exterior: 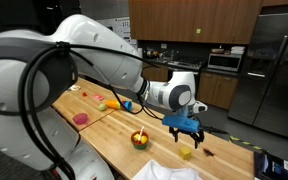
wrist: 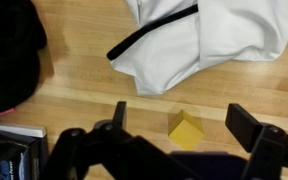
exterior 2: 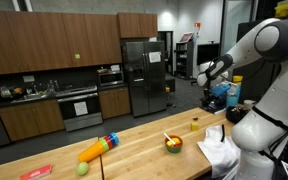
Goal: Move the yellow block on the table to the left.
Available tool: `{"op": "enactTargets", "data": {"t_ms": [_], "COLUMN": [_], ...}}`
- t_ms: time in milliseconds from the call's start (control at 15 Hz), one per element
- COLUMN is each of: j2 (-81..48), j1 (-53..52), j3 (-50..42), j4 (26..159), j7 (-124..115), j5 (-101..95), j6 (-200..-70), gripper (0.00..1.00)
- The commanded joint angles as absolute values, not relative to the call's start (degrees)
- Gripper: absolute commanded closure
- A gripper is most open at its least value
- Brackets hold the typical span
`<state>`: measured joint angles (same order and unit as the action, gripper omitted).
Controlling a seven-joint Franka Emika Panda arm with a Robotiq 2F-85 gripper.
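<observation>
The gripper (exterior: 184,128) is wide open and holds nothing. The yellow block (wrist: 187,130) sits on the worktop (wrist: 84,85) well below it.

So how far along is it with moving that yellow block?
Done: nothing yet, since the gripper still hangs well above the yellow block. In hand: lining up; in the wrist view the block lies between the open jaws, not gripped. Left: lowering, closing, then carrying it left along the table.
</observation>
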<state>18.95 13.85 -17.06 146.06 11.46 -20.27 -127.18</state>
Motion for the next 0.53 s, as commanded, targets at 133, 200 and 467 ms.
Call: {"op": "enactTargets", "data": {"t_ms": [133,200,467], "j2": [18.8,18.4,18.1], "j1": [14.4,14.3,13.5], "j3": [-16.2,-16.2,-16.6], "j4": [146.2,146.1,147.0], "j7": [12.6,12.7,14.4], "j5": [-19.8,-19.8,-18.6], "j6": [-128.0,-128.9,-136.9], "gripper": [0.0,0.0,0.0]}}
